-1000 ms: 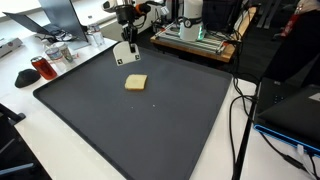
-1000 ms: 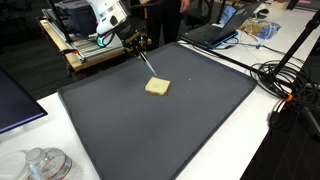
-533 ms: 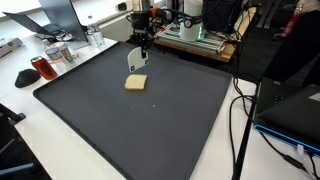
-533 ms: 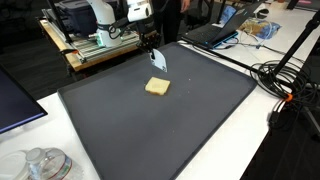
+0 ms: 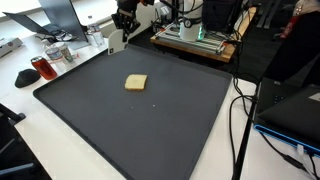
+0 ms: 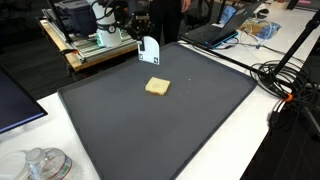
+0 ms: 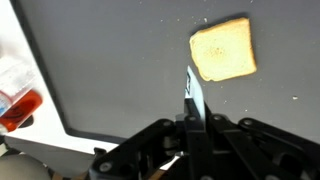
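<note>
1. Exterior view: the tool [image 5: 124, 24] is up near the far edge of the black mat [image 5: 150, 130], clenched on a white spatula [image 5: 117, 42]. The blade hangs down below the fingers and looks clear of the mat's surface. The bread slice [image 5: 136, 82] lies flat on the mat, on its far half, and it's well apart from the blade. The mat sits on a white worktop [image 5: 45, 140], and there's a red item [image 5: 44, 67] off to the side of the mat.

2. Exterior view from the opposite side: same deal. The tool [image 6: 141, 30] grips the spatula [image 6: 151, 51], with the blade pointing down and showing its flat white face to the camera. The bread slice [image 6: 156, 87] sits on the mat [image 6: 190, 130] nearer the camera than the blade, with a clear gap between them. Nothing is touching the bread.

3. Wrist view: the tool [image 7: 195, 125] fills the bottom edge, its fingers pressed together on the spatula [image 7: 193, 92], which you see edge-on as a thin sliver. The bread slice [image 7: 223, 48] is just past the blade tip and a bit to one side, not touching it. There's dark mat [image 7: 110, 60] all around it, with a few crumbs. The red item [image 7: 20, 108] shows at the frame's edge, off the mat.
</note>
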